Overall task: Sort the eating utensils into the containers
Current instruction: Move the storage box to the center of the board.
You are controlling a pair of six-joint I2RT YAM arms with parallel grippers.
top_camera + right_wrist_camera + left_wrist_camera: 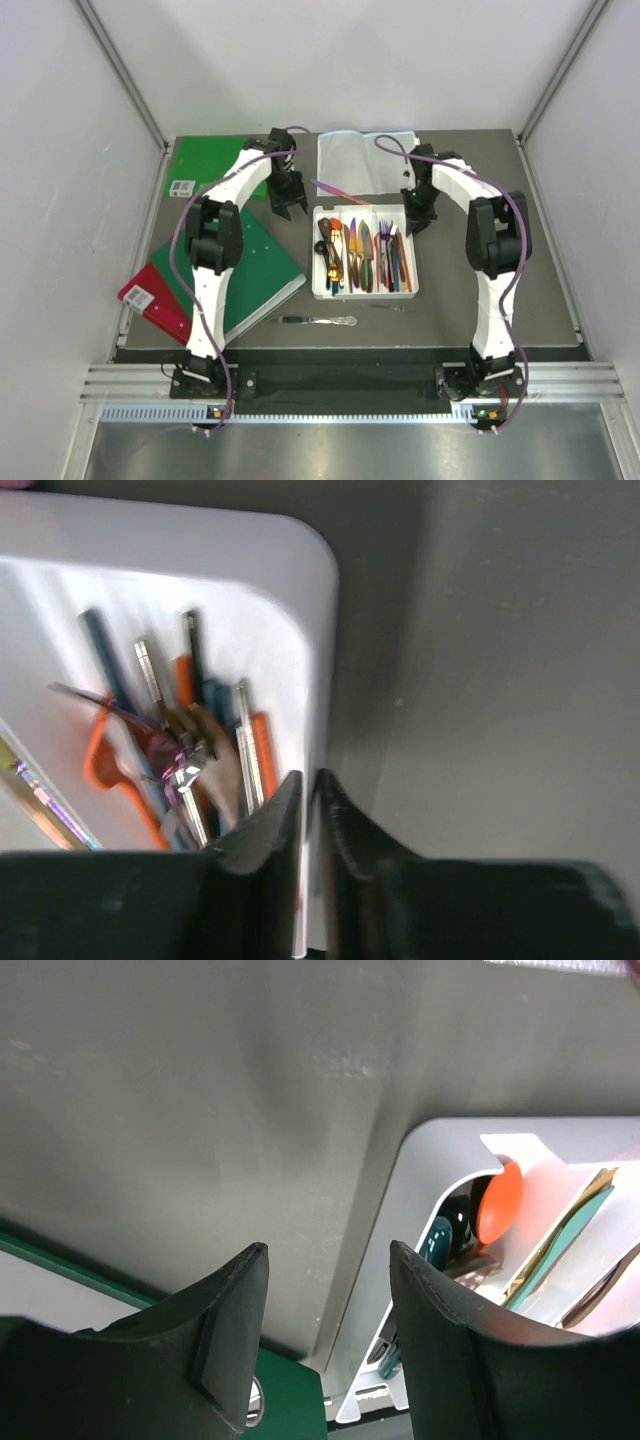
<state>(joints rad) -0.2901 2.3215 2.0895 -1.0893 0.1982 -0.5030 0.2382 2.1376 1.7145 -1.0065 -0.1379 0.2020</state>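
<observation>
The white tray (366, 209) lies mid-table with several coloured utensils (362, 255) in its compartments. A silver utensil (318, 320) lies on the table in front of the tray, a thin dark one (385, 307) is near its front edge, and a purple one (330, 188) is behind it. My left gripper (290, 208) (328, 1260) hangs open and empty beside the tray's far left corner (420, 1160), near an orange spoon (497, 1200). My right gripper (415, 225) (310, 778) is shut on the tray's right wall (318, 630), one finger inside by the orange and silver utensils (250, 745).
Green books (255, 265) and a red one (150, 298) lie at the left, with another green book (215, 155) at the back left. A clear plastic bag (365, 160) lies behind the tray. White walls enclose the table.
</observation>
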